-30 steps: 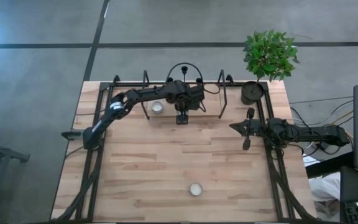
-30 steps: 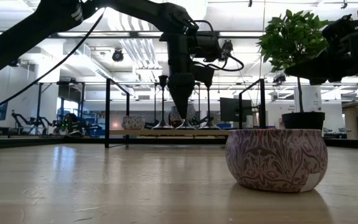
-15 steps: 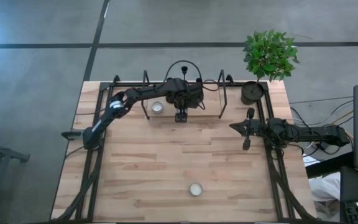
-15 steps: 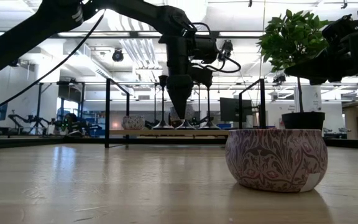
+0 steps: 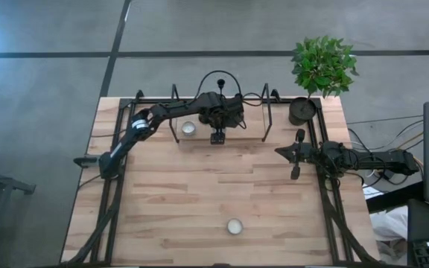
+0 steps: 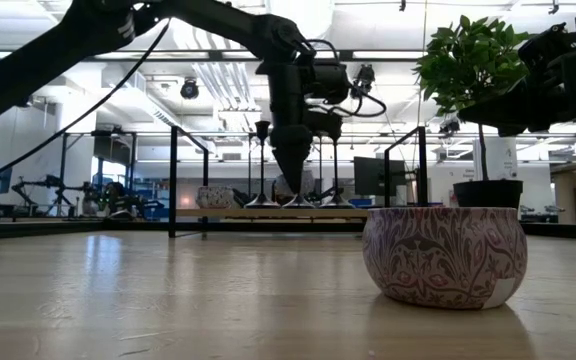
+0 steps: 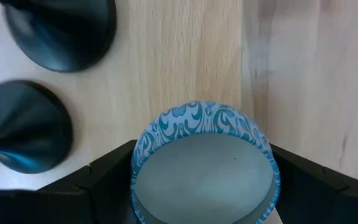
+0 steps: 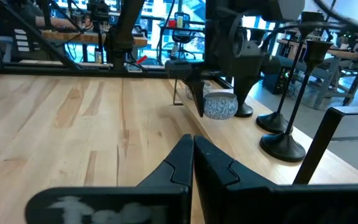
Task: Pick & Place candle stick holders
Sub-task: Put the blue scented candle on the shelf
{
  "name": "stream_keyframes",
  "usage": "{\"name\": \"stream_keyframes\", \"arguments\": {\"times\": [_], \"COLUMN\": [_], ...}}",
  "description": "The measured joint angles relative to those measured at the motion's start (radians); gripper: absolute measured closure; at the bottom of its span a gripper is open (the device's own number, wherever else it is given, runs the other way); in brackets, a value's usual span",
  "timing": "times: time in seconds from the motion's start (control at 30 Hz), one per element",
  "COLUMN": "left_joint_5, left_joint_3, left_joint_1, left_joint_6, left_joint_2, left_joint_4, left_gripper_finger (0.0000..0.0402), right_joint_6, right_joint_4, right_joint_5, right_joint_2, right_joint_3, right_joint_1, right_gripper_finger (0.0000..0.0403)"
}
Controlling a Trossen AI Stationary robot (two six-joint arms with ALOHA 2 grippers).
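My left gripper point(image 5: 217, 137) reaches to the table's far middle and is shut on a small round tin with a blue pattern point(image 7: 204, 168). Three black candle stick holders stand on their round bases by the far edge; two bases point(image 7: 61, 28) point(image 7: 23, 124) show beside the tin in the left wrist view. All three show in the right wrist view point(image 8: 283, 142) point(image 8: 271, 121) point(image 8: 242, 111). No gripper touches them. My right gripper point(image 5: 278, 151) waits shut and empty near the table's right edge. My left gripper pinches the blue tin's round side wall point(image 7: 140, 163) between its two fingers point(image 7: 107, 177), one on each side. The fingers point down from above. The tin sits upright with its open top up point(image 8: 219, 104). Whether it rests on the table or hangs just clear, I cannot tell.
A white candle in a tin point(image 5: 188, 128) stands left of my left gripper. A pink-patterned tin point(image 5: 234, 226) stands near the front edge. A dark pot with a green plant point(image 5: 302, 110) stands at the far right corner. A black frame point(image 5: 267, 112) rims the far edge.
My left gripper has gone a little toward the table's far edge with the blue tin still between its fingers.
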Motion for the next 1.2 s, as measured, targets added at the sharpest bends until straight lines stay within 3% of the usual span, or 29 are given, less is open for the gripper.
{"name": "stream_keyframes", "arguments": {"times": [1.2], "left_joint_5": [-0.005], "left_joint_3": [0.0], "left_joint_1": [0.022], "left_joint_6": [0.043], "left_joint_2": [0.041], "left_joint_4": [0.053], "left_gripper_finger": [0.0087], "right_joint_6": [0.0], "right_joint_4": [0.0], "right_joint_5": [0.0], "right_joint_2": [0.0], "right_joint_3": [0.0], "right_joint_1": [0.0], "right_gripper_finger": [0.0394]}}
